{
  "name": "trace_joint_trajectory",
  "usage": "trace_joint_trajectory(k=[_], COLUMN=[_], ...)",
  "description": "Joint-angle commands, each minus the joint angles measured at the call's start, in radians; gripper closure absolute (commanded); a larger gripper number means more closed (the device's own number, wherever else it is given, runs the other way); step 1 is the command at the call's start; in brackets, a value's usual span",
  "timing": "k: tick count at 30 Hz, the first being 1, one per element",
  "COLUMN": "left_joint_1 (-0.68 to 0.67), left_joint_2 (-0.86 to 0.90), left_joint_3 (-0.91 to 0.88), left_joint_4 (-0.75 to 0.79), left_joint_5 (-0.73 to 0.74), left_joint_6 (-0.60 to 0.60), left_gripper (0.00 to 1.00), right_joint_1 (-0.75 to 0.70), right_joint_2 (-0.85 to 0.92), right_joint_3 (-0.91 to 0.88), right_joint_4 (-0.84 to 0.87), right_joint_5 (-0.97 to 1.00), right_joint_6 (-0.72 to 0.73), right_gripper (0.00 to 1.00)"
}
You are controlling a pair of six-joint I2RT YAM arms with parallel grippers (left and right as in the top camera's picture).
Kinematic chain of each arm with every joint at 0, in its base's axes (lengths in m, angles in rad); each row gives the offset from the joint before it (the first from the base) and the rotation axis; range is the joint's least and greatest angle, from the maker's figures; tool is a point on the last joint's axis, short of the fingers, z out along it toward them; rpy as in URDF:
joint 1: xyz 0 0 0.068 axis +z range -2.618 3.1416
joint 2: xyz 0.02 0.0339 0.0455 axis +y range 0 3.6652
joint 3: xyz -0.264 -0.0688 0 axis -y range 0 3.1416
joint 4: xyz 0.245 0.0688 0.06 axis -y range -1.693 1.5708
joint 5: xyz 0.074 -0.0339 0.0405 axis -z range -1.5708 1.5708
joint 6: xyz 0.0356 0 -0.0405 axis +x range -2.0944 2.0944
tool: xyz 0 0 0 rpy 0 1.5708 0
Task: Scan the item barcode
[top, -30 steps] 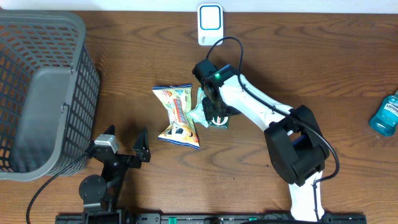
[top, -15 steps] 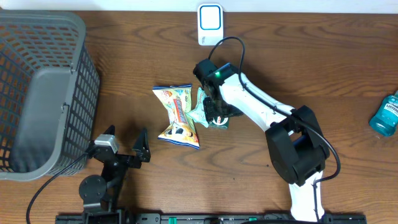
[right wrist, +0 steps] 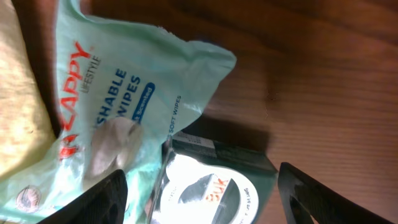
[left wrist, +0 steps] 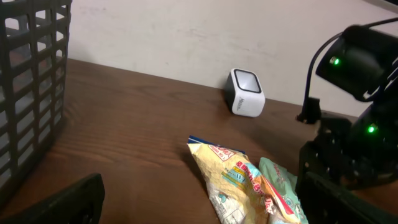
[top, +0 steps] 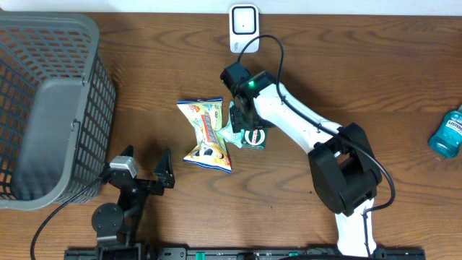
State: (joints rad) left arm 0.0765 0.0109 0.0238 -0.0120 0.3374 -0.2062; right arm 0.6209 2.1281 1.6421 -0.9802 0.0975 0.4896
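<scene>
Now I'm picking: right end effector (right wrist: 200,173) spread over the green box (right wrist: 214,190); next, I'd close and carry to the twelve-o'clock scanner (top: 244,22).

Two table-mounted arms: one white and black, one all black.
The right arm (top: 296,123), below the scanner (top: 244,27), has smooth white shells between bulky black joints, a green light (top: 253,87) on its black wrist block and a thin black cable (top: 279,61). The left arm (top: 123,195), far down-left of the scanner, is black with a silver-grey block (top: 123,165).
</scene>
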Motion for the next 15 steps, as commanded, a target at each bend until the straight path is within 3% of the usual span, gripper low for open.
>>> trace_joint_trajectory(k=[1, 6, 15], left_joint_1=[-0.003, -0.003, -0.003], left_joint_2=[-0.007, -0.007, -0.007], left_joint_3=[-0.019, -0.019, -0.019], left_joint_4=[-0.032, -0.032, -0.032], left_joint_5=[0.009, 0.009, 0.009], left_joint_6=[0.002, 0.002, 0.002], left_gripper=[0.02, 0.02, 0.02], right_joint_1=[0.009, 0.009, -0.012], right_joint_2=[0.011, 0.011, 0.011], right_joint_3=[-0.068, -0.129, -0.124], right_joint_4=[0.031, 0.039, -0.005], right_joint_5=[0.002, 0.005, 0.009], right_joint_6=[0.011, 0.015, -0.002], right_gripper=[0.28, 0.32, 0.32])
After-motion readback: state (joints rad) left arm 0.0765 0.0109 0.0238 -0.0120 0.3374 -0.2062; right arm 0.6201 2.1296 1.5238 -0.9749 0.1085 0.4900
